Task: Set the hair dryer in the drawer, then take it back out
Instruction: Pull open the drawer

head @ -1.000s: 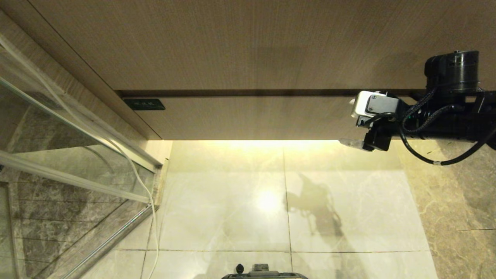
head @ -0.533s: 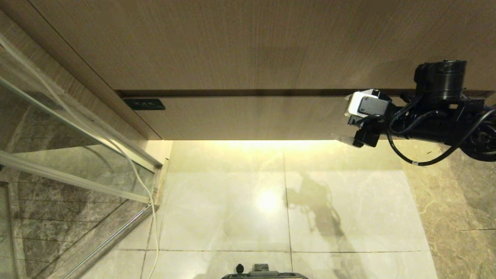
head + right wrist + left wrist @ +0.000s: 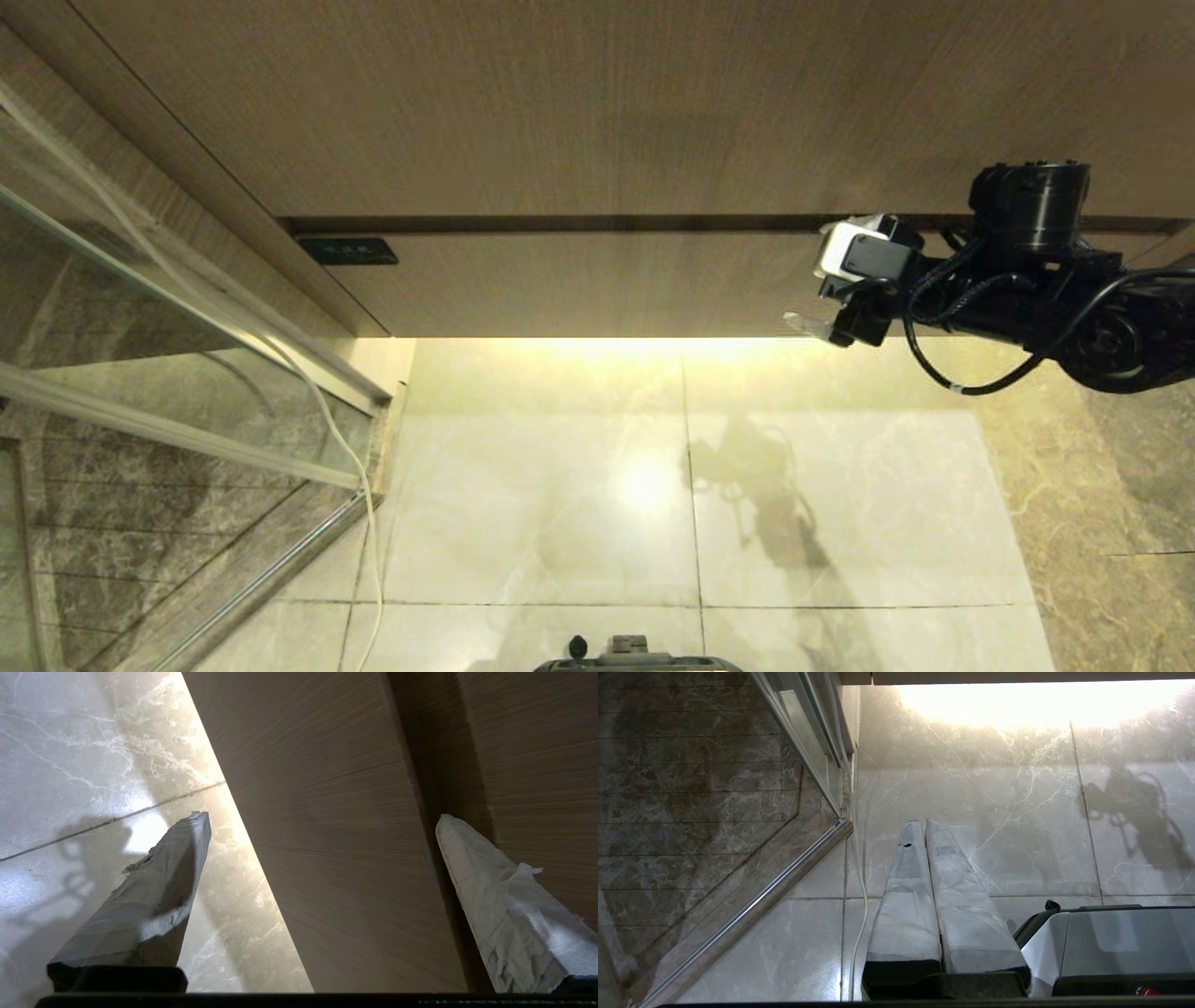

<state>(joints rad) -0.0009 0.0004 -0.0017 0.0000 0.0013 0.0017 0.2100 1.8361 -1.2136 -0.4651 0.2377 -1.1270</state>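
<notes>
Hair dryer: not in any view; whereabouts cannot be told.
Drawer (image 3: 607,285): shut, plain wood front, contents hidden.
Right gripper (image 3: 322,821): fingers spread wide, straddling the drawer front, one below its bottom edge, one at the gap above.
Step, as judged: opening the drawer; next calls for hooking an edge and pulling outward.
Left gripper (image 3: 924,826): pressed together, parked over the floor (image 3: 560,485).

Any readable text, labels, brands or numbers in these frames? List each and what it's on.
None can be read.
Small dark plate at the left end of the drawer front: it carries faint marks, too small and blurred to read.
Nothing printed shows on the right gripper, the left gripper, the cabinet panel or the floor tiles.
</notes>
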